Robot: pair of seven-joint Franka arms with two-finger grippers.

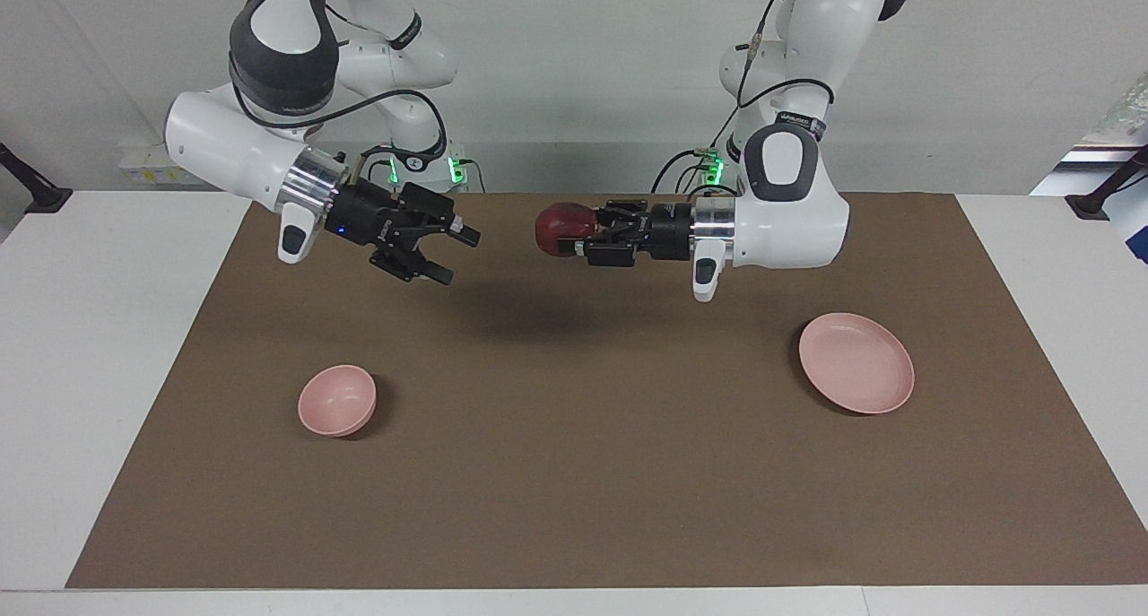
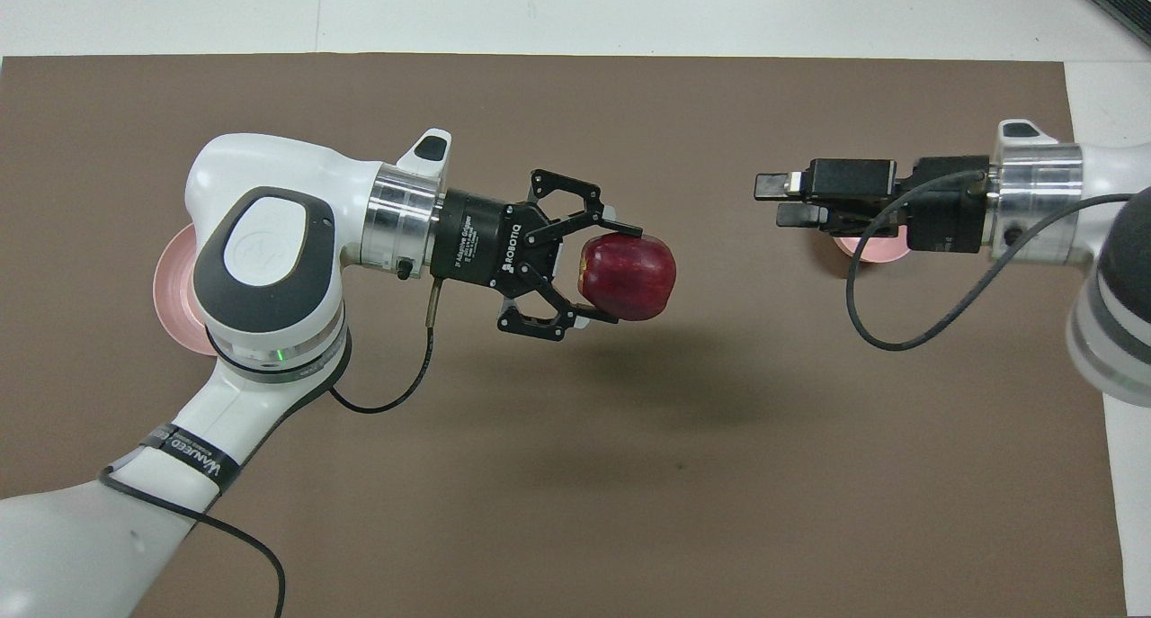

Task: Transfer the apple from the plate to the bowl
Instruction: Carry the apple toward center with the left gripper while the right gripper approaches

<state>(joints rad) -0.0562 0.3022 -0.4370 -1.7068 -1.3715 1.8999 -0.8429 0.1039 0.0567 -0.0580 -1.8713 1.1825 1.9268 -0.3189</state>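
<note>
Landmark: the brown rectangular mat [image 1: 574, 472] that covers the middle of the white worktop [image 1: 90, 374]; every place below is given against it.

Right gripper [image 1: 453, 255]: black, two-fingered, raised in the air over the mat, toward the right arm's end of it. Its jaws stand apart with nothing between them. It points along the mat toward the other gripper, with a clear gap between the two.

Bowl: the small deep round pale pink bowl [image 1: 337, 401] sits on the mat toward the right arm's end, farther from the robots than the mat's middle line. Nothing is in it. From overhead it is mostly covered by the right gripper, with only a sliver of its rim [image 2: 868, 247] showing below.

Apple: the small round dark red apple [image 1: 563, 229] is up in the air over the middle of the mat, off the plate and not in the bowl. Its shadow falls on the bare mat underneath.

Left gripper [image 1: 583, 230]: black, two-fingered, held level over the middle of the mat, its jaws clamped on the apple from both sides.

Plate: the flat shallow round pale pink plate [image 1: 856, 363] lies on the mat toward the left arm's end, with nothing on it.
</note>
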